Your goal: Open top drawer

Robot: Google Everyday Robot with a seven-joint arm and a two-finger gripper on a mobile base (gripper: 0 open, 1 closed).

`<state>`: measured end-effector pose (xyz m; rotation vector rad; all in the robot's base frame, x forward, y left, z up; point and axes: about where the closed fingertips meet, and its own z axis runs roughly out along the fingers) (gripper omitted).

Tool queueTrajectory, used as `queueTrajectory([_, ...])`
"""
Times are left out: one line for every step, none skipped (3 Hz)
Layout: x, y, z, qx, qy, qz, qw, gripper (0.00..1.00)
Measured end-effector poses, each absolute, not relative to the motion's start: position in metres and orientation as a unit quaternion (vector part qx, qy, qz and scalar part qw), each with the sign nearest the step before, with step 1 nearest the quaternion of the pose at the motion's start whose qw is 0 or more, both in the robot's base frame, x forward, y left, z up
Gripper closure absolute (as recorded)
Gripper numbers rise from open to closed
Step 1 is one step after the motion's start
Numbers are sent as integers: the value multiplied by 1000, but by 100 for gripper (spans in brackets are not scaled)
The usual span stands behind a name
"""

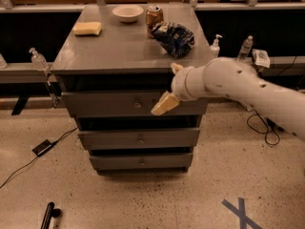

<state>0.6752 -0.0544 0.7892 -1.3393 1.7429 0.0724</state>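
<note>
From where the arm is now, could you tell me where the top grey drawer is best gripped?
Take the small round centre knob of the wide grey top drawer, coming straight from the front: its flat panel shows no other hold. The tan gripper hangs just right of that knob.
</note>
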Motion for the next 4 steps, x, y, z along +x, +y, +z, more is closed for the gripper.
queueTrajectory([691,-32,762,-532,689,34,490,0])
queueTrajectory([691,-32,762,-532,689,34,490,0])
queueTrajectory([689,-31,759,-535,685,49,491,0])
queueTrajectory([671,-32,761,-540,679,59,495,1])
